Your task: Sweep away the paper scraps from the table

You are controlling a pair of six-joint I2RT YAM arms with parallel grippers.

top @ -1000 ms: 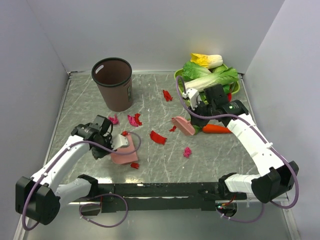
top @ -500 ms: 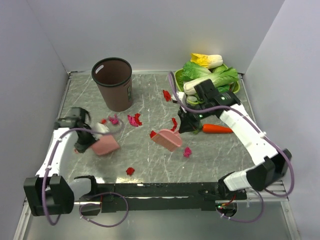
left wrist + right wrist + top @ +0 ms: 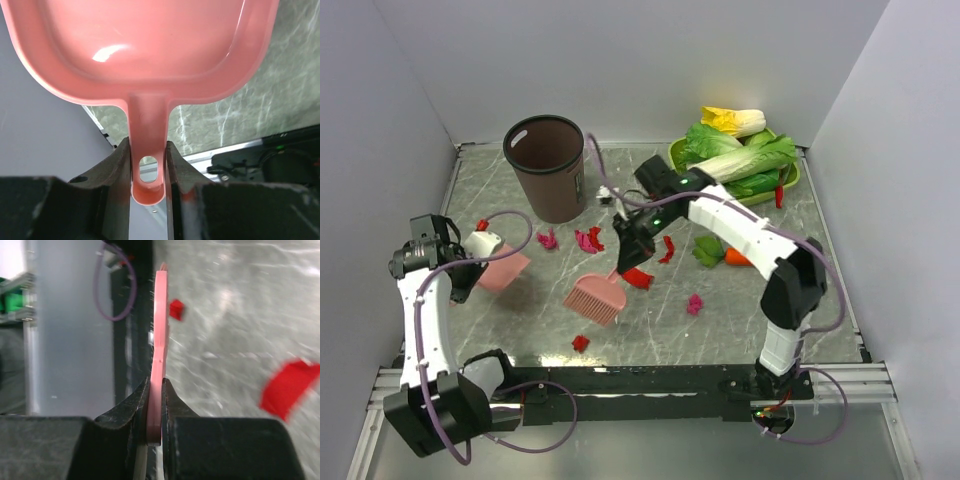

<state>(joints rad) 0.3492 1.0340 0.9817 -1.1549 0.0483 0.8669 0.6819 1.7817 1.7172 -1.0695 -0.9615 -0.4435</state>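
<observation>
Several red and magenta paper scraps lie on the grey table (image 3: 740,310): one (image 3: 638,277) beside the brush, a magenta clump (image 3: 588,239), one (image 3: 695,303) right of centre and one (image 3: 580,343) near the front rail. My left gripper (image 3: 480,245) is shut on the handle of the pink dustpan (image 3: 503,270), held near the left wall; in the left wrist view the pan (image 3: 145,45) fills the top, above the gripper (image 3: 147,170). My right gripper (image 3: 632,240) is shut on the pink brush (image 3: 597,297). In the right wrist view the brush (image 3: 160,340) shows edge-on in that gripper (image 3: 156,410).
A brown bin (image 3: 545,165) stands at the back left. At the back right, a green tray (image 3: 677,160) holds leafy vegetables. An orange carrot (image 3: 738,257) lies under my right arm. A black rail (image 3: 650,378) runs along the front edge.
My left arm has swung to the left wall with the dustpan. My right arm has carried the brush left, from beside the carrot to the table's middle.
</observation>
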